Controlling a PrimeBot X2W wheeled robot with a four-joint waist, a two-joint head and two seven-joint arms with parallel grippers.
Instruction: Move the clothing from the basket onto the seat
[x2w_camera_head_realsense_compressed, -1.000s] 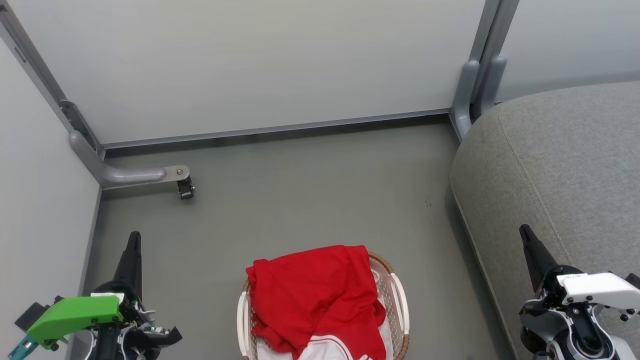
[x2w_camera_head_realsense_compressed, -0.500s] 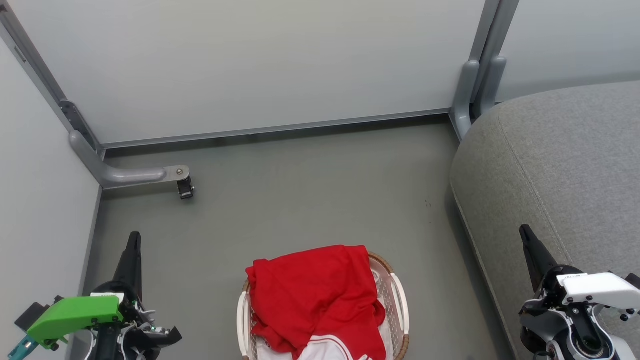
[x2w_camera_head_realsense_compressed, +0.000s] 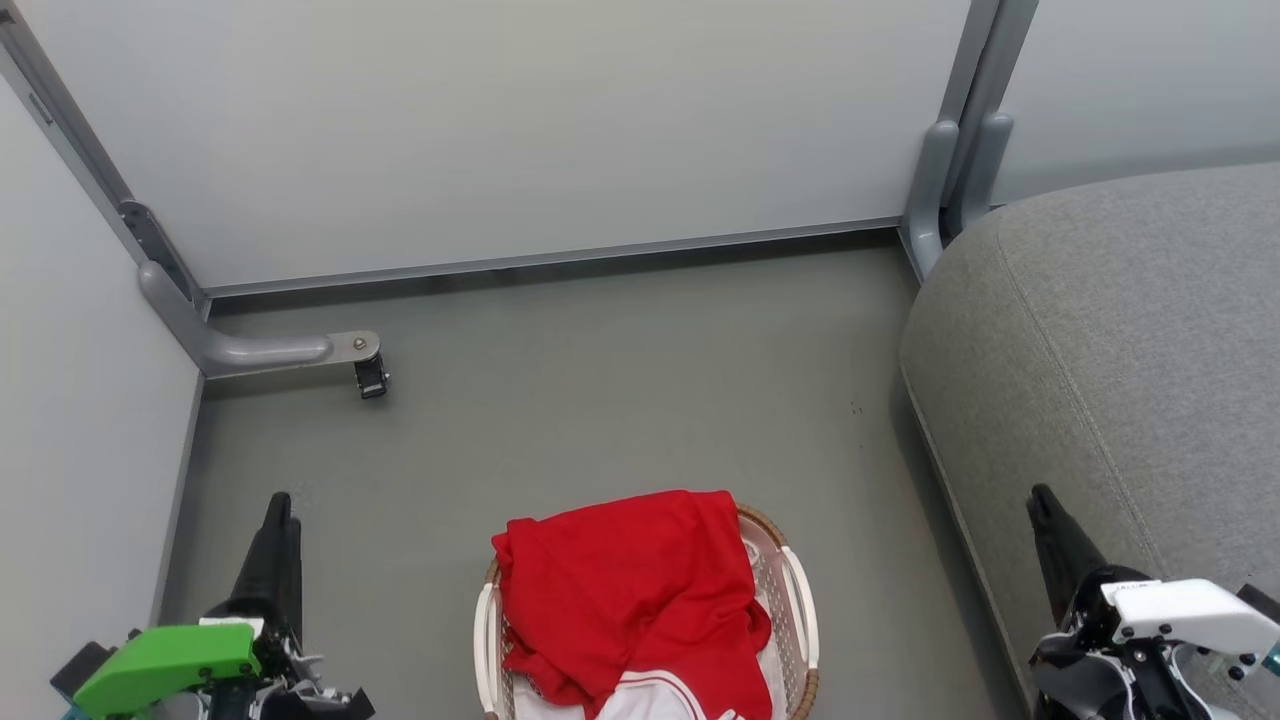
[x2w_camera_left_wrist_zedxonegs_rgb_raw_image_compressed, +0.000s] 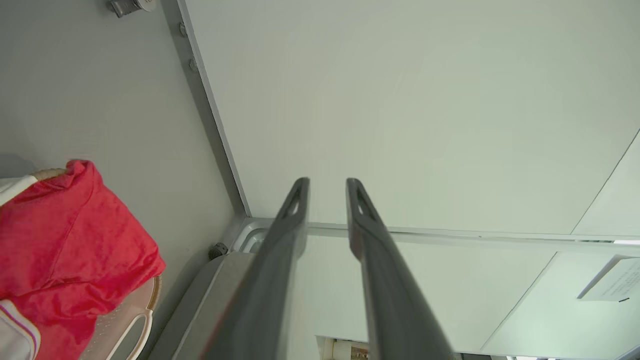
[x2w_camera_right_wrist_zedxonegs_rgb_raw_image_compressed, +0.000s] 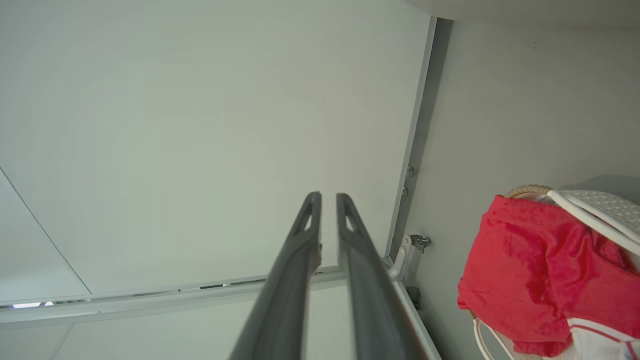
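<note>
Clothing: lay heaped in the basket, its red folds draped over the far rim and its white striped trim toward the robot; not yet lifted.
Seat: stood on the robot's right, just beside the basket, probably so the carry would be short.
Left gripper: fingers were plainly parted and held nothing; it sat left of the basket, apart from it.
Right gripper: fingers were only a slit apart and empty, by the seat's edge.
Posture: both grippers pointed forward on either side of the basket, likely readied to reach in.
Writing: a sheet on the wall panel bore print too small to read; no brand was seen.
</note>
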